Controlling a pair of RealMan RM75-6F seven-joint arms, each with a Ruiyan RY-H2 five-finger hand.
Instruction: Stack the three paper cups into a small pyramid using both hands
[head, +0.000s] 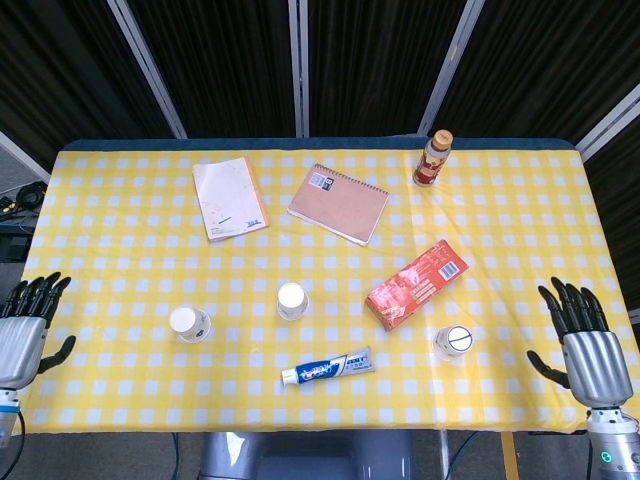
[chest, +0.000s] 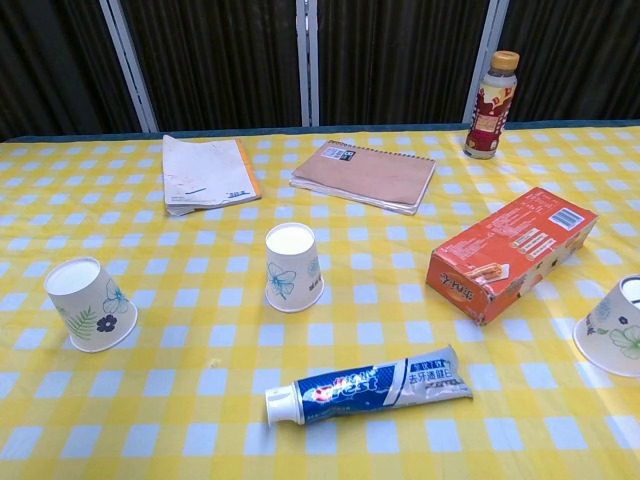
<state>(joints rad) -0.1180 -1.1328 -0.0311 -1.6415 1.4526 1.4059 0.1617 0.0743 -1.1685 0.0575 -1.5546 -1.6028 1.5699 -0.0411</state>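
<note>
Three white paper cups with flower prints stand upside down on the yellow checked table: a left cup (head: 189, 323) (chest: 90, 304), a middle cup (head: 292, 300) (chest: 292, 267), and a right cup (head: 454, 342) (chest: 614, 327) at the chest view's right edge. My left hand (head: 22, 330) hangs off the table's left front corner, fingers spread, holding nothing, well left of the left cup. Over the right front corner, my right hand (head: 588, 346) is also spread and empty, to the right of the right cup. Neither hand appears in the chest view.
A toothpaste tube (head: 328, 367) (chest: 370, 385) lies in front of the middle cup. An orange box (head: 416, 283) (chest: 512, 252) lies between the middle and right cups. At the back are a booklet (head: 229, 197), a spiral notebook (head: 338, 203) and a bottle (head: 433, 158).
</note>
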